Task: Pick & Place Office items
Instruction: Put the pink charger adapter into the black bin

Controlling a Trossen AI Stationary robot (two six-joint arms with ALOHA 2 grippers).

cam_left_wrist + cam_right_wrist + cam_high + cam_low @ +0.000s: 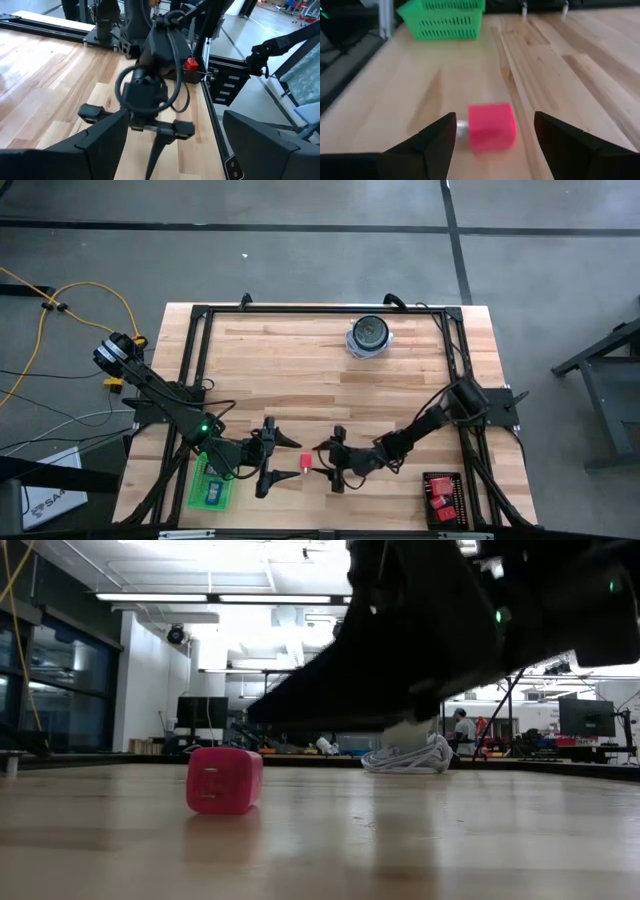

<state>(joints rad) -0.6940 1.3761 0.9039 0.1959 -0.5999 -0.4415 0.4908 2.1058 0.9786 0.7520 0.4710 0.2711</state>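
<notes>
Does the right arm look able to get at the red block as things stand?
Probably yes. The right pincer is open, and the red block lies on bare table just ahead of its fingers with nothing between. The left pincer waits open on the block's other side.

Both arms reached toward the table's near-centre.
Left gripper (277, 457) and right gripper (335, 458) faced each other, fingers spread apart.

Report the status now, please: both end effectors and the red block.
Right end effector open, red block lying just ahead of its fingers, not gripped. Left end effector open, waiting beside the green tray. Nothing in the way.
</notes>
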